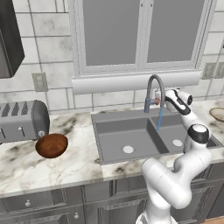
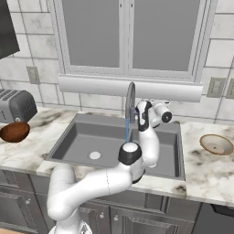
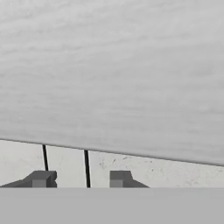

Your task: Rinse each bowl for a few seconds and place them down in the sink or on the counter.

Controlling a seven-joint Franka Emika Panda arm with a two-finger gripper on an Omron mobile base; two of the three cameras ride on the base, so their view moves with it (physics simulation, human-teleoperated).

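The reddish-brown bowl [image 1: 51, 145] [image 2: 14, 131] sits on the counter [image 1: 83, 159] left of the sink [image 1: 114, 127] [image 2: 73, 137], in front of the toaster. On the counter right of the sink lies the pale beige bowl [image 1: 218, 113] [image 2: 216, 144]. A blue stream of water [image 1: 159, 119] [image 2: 127, 129] falls from the gooseneck faucet [image 1: 154, 85] [image 2: 131, 96] into the sink. My gripper [image 1: 160, 100] [image 2: 138, 111] [image 3: 81, 179] hovers by the faucet's base, pointing at the back wall. Its fingertips stand apart with nothing between them.
A silver toaster [image 1: 22, 120] [image 2: 16, 106] stands at the far left of the counter. The window sill [image 1: 131, 81] [image 3: 113, 87] and tiled wall run close behind the faucet. Wall outlets [image 1: 39, 81] [image 2: 215, 87] sit on either side.
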